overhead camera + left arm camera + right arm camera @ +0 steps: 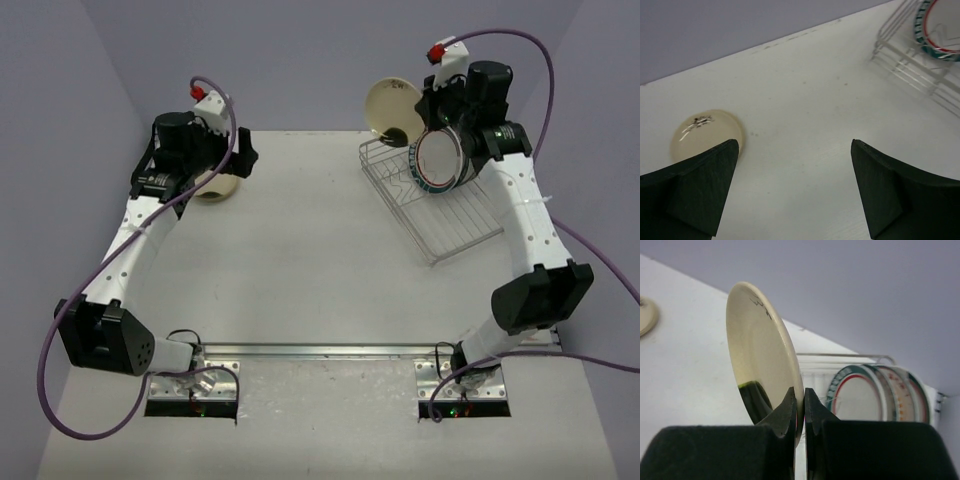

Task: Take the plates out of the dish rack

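Observation:
My right gripper [418, 107] is shut on the rim of a small cream plate [392, 103] and holds it on edge in the air above the far left corner of the wire dish rack [455, 225]. The wrist view shows the cream plate [757, 350] pinched between my fingertips [800, 396]. Several patterned plates [438, 160] stand upright in the rack, green and pinkish rims showing [875, 392]. My left gripper [795, 145] is open and empty above the table, next to another cream plate [705, 132] lying face up at the far left [215, 187].
The back wall rises right behind the rack and the far table edge. The dish rack [920, 65] shows at the top right of the left wrist view. The side walls close in on both sides.

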You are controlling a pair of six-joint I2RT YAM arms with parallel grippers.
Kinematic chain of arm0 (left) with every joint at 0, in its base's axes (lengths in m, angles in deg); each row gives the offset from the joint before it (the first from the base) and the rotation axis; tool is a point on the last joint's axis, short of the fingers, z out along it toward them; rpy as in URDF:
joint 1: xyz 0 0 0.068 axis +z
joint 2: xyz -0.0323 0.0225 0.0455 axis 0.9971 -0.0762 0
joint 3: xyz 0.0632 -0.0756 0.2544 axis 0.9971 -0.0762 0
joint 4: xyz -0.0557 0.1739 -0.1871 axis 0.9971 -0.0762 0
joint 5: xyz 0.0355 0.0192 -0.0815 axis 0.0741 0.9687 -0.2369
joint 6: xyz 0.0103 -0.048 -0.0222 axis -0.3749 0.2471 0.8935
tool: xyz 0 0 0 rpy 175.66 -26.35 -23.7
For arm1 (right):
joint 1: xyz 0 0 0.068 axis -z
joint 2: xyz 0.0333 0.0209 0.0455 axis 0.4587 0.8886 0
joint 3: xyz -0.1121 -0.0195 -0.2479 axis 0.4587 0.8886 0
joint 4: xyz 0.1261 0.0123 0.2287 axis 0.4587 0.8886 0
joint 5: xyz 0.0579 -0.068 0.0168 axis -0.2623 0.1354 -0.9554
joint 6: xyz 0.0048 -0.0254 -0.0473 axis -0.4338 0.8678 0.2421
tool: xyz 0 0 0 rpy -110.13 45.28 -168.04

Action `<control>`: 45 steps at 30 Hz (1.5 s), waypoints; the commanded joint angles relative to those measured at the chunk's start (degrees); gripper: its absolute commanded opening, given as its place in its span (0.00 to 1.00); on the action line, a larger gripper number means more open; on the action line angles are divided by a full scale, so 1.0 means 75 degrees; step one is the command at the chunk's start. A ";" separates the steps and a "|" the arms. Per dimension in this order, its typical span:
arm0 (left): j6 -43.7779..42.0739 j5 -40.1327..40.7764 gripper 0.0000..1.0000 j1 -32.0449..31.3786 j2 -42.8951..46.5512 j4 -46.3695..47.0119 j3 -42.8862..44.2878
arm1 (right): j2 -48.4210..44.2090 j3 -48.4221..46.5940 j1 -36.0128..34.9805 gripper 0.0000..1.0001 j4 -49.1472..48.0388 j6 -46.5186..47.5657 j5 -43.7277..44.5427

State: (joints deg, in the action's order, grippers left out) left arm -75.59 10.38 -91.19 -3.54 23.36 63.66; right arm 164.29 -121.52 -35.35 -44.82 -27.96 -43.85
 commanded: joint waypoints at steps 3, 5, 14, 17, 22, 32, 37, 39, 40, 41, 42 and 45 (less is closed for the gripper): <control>0.1308 -0.3387 0.85 -0.0020 0.0310 0.0340 0.0315 | -0.0525 0.1629 -0.0832 0.00 -0.0193 -0.1741 -0.2372; 0.1478 -0.3669 0.79 -0.0020 0.0213 0.0271 0.0333 | -0.0593 0.1874 -0.1039 0.00 -0.0344 -0.2039 -0.2639; 0.1490 -0.4676 0.66 -0.0087 -0.0163 -0.0109 0.0158 | -0.0474 0.1879 -0.1799 0.00 -0.0428 -0.2595 -0.3397; 0.1342 -0.4796 0.63 -0.0153 -0.0195 -0.0228 0.0091 | -0.0355 0.1777 -0.1981 0.00 -0.0354 -0.2575 -0.3452; 0.1220 -0.5123 0.61 -0.0219 -0.0205 -0.0325 -0.0087 | -0.0133 0.1585 -0.2184 0.00 -0.0207 -0.2541 -0.3441; 0.0655 -0.4573 0.38 -0.0447 -0.0427 -0.0657 -0.0322 | -0.0068 0.1398 -0.2244 0.00 -0.0308 -0.2800 -0.3707; 0.0598 -0.4357 0.19 -0.0454 -0.0572 -0.0774 -0.0300 | -0.0045 0.1433 -0.2244 0.00 -0.0355 -0.2898 -0.3838; 0.0616 -0.4246 0.04 -0.0459 -0.0650 -0.0871 -0.0259 | -0.0024 0.1496 -0.2244 0.00 -0.0414 -0.2917 -0.3907; 0.0618 -0.4201 0.00 -0.0463 -0.0670 -0.0898 -0.0266 | 0.0014 0.1492 -0.2244 0.01 -0.0405 -0.2933 -0.3929; 0.0627 -0.4133 0.00 -0.0455 -0.0670 -0.0873 -0.0317 | 0.0056 0.1475 -0.2244 0.02 -0.0345 -0.2942 -0.3938; 0.0648 -0.4125 0.00 -0.0454 -0.0670 -0.0839 -0.0363 | 0.0061 0.1453 -0.2244 0.03 -0.0308 -0.2932 -0.3929; 0.0871 -0.4190 0.00 -0.0454 -0.0715 -0.0672 -0.0546 | -0.0038 0.1607 -0.2244 0.10 -0.0243 -0.2791 -0.3655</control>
State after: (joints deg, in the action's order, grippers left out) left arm -68.04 -23.08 -94.34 -7.94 16.63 61.05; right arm 165.54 -108.01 -51.88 -43.92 -47.62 -69.86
